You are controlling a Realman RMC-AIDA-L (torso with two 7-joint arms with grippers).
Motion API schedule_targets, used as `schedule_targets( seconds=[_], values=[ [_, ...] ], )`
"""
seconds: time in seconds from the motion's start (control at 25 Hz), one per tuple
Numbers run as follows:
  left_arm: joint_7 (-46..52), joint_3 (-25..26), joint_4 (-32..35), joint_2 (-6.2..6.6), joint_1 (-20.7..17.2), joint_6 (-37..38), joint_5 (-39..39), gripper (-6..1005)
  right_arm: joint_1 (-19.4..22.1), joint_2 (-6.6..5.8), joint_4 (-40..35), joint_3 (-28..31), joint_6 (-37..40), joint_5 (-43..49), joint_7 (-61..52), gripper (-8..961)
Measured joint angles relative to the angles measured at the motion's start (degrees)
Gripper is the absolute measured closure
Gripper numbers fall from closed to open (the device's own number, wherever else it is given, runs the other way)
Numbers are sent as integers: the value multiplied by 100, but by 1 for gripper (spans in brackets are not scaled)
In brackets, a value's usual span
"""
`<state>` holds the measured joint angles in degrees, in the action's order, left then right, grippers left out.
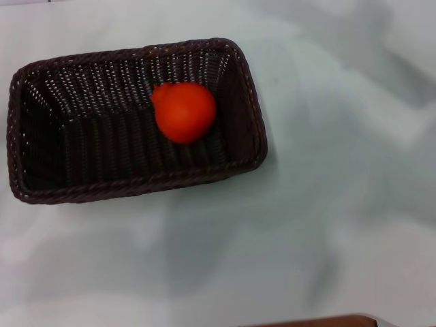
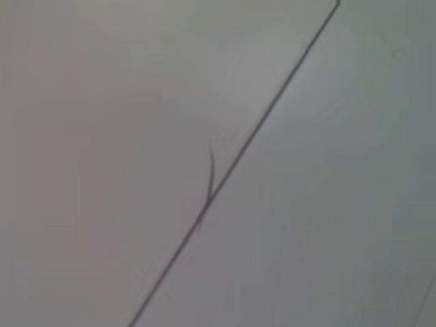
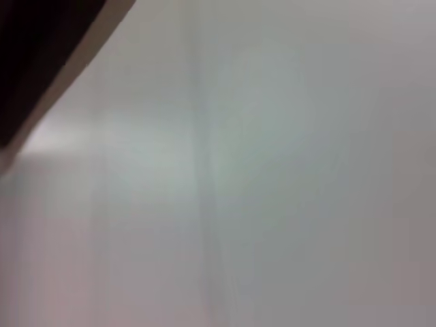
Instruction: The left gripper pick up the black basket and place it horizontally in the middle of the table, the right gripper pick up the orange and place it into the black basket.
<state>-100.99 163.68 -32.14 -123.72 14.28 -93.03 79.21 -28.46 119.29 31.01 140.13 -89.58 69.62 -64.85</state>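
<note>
The black basket (image 1: pixel 82 170) lies lengthwise across the left and middle of the white table (image 1: pixel 340 204) in the head view. The orange (image 1: pixel 184 112) rests inside the basket, toward its right end. Neither gripper shows in the head view. The left wrist view shows only a pale surface with a thin dark line across it. The right wrist view shows only pale surface and a dark shape at one corner.
A brown edge (image 1: pixel 320 321) shows at the bottom of the head view. Bare tabletop lies to the right of the basket and in front of it.
</note>
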Motion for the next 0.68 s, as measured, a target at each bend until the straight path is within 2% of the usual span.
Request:
schedule_targets(
  seconds=[0.16, 0.32, 0.52, 0.68],
  values=[
    [-517, 120, 234, -10, -1, 58, -313, 187, 106, 16, -1109, 308, -15, -1231, 1162, 125],
    [-1659, 121, 862, -23, -48, 74, -1180, 187, 121, 21, -1846, 413, -14, -2170, 1752, 125],
    [-2760, 120, 1508, -39, -41, -40, -1844, 188, 145, 26, -2157, 428, -32, -2772, 1863, 126],
    [-2886, 120, 1615, -41, -27, -44, -1967, 188, 168, 26, -2221, 430, -40, -2912, 1859, 126]
  ],
)
